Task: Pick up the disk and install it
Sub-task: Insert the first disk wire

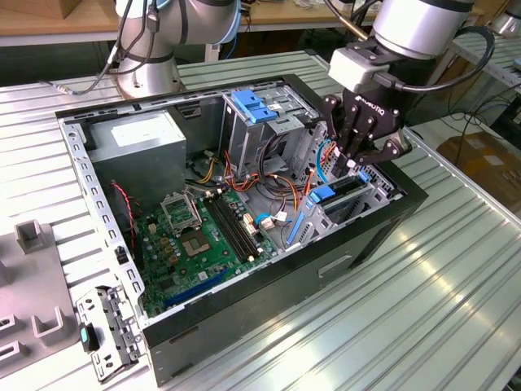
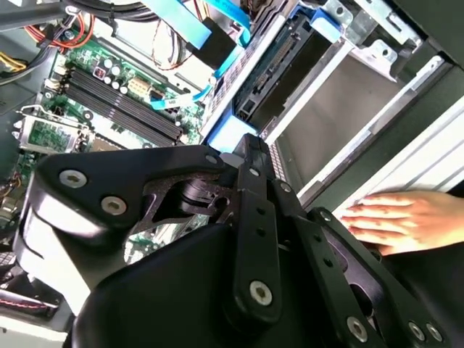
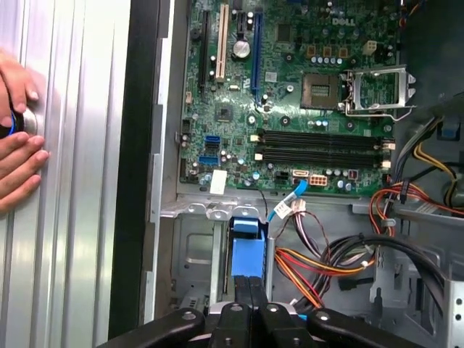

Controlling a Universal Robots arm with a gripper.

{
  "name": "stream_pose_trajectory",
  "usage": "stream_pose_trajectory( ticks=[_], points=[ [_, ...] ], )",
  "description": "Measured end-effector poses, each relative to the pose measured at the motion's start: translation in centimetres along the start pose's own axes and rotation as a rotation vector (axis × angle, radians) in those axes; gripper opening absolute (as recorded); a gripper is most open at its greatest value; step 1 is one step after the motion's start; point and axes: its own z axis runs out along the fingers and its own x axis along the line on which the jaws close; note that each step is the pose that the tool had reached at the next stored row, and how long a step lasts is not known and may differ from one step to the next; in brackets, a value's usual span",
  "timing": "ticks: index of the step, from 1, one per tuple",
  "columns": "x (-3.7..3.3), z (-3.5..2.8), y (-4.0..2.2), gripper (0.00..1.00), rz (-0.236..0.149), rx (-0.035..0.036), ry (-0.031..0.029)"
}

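The claw [image 1: 355,163] is seen pressed together, its fingers [image 3: 249,290] closed flat against each other with nothing pinched between them, tips pointed down into the front bay of the case [image 1: 326,273]. Directly beneath the tips the disk [image 3: 245,250] is found, set on edge in that bay, its blue rail uppermost and just touching, or all but touching, the closed tips; which of the two cannot be told. In the exterior view the disk's [image 1: 326,194] long axis is seen to run back from the front wall of the case, level with the bay, so the disk lies straight below the claw, not to one side.

Around it, a bundle of orange, yellow and black cables [image 3: 326,264] is draped close beside the bay, and these are judged the likeliest thing to snag. Further in, the motherboard [image 1: 203,236] is laid bare, with the drive cage [image 1: 260,122] and power supply [image 1: 134,142] behind. Outside the case, a person's hand [image 2: 402,217] is rested on the ribbed tabletop [image 1: 423,309], near the bay wall.
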Motion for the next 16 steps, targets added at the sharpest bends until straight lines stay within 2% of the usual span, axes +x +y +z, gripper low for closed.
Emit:
stream_pose_trajectory(
  ticks=[3, 6, 9, 16],
  points=[
    [0.0, -0.03, -0.14, 0.11, -0.034, 0.0017, 0.0017],
    [0.03, -0.01, -0.81, 0.11, -0.077, 0.004, 0.0032],
    [0.03, -0.02, -1.41, 0.11, -0.094, 0.0049, 0.0039],
    [-0.18, -0.11, -4.03, 0.11, -0.114, 0.0059, 0.0045]
  ],
)
